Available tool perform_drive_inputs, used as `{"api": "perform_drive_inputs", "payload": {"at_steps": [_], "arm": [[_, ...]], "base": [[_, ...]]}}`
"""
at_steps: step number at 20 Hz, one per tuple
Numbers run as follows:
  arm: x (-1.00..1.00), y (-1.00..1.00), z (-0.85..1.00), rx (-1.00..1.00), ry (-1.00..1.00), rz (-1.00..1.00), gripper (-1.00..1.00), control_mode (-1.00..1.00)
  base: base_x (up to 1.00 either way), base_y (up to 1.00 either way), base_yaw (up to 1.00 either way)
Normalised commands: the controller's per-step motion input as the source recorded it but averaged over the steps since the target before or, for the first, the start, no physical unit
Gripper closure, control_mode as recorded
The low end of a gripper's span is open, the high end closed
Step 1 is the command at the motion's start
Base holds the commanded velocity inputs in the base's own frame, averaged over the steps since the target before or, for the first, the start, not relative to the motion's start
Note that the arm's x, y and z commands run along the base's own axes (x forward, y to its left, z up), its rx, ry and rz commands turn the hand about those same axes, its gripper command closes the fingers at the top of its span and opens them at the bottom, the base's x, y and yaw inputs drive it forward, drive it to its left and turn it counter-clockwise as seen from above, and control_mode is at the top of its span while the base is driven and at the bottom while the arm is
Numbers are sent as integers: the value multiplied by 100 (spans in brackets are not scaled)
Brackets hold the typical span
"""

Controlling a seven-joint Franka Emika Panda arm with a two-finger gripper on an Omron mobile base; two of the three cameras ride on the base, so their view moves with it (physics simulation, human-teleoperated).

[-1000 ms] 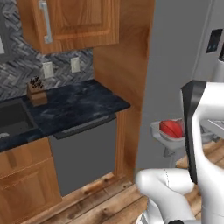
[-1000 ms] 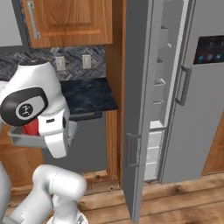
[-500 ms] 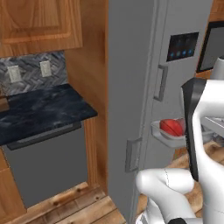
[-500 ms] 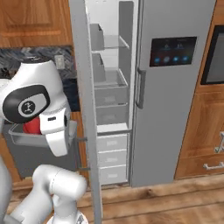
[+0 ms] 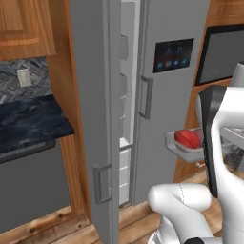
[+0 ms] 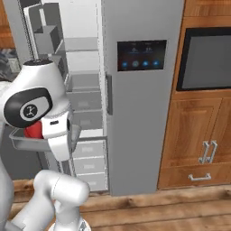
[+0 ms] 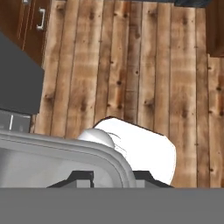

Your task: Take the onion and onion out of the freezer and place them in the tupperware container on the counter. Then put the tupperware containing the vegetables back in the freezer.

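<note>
One red onion (image 5: 187, 138) sits in the pale tupperware container (image 5: 178, 150), tool (image 7: 113, 177) clamped on its rim.

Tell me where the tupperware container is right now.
The tupperware container is off the counter, carried at the arm's end before the open freezer, with a red onion in it.

No text can be read; the door display panel (image 6: 141, 55) shows only blurred icons.

Pale tupperware container (image 5: 180, 151) holds red onion (image 5: 188, 138), beside open freezer (image 6: 85, 113).
</note>
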Motion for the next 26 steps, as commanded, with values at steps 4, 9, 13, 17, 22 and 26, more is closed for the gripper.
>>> {"api": "perform_drive_inputs", "payload": {"at_steps": [4, 9, 13, 17, 22, 26], "arm": [[0, 0, 0, 0, 0, 0, 100, 100], [0, 0, 0, 0, 0, 0, 100, 100], [0, 0, 0, 0, 0, 0, 100, 100], [0, 0, 0, 0, 0, 0, 100, 100], [0, 0, 0, 0, 0, 0, 100, 100], [0, 0, 0, 0, 0, 0, 100, 100]], "base": [[43, -32, 22], [62, -11, 22], [59, -48, 23], [13, -77, 21], [52, -16, 6], [75, 0, -8]]}}
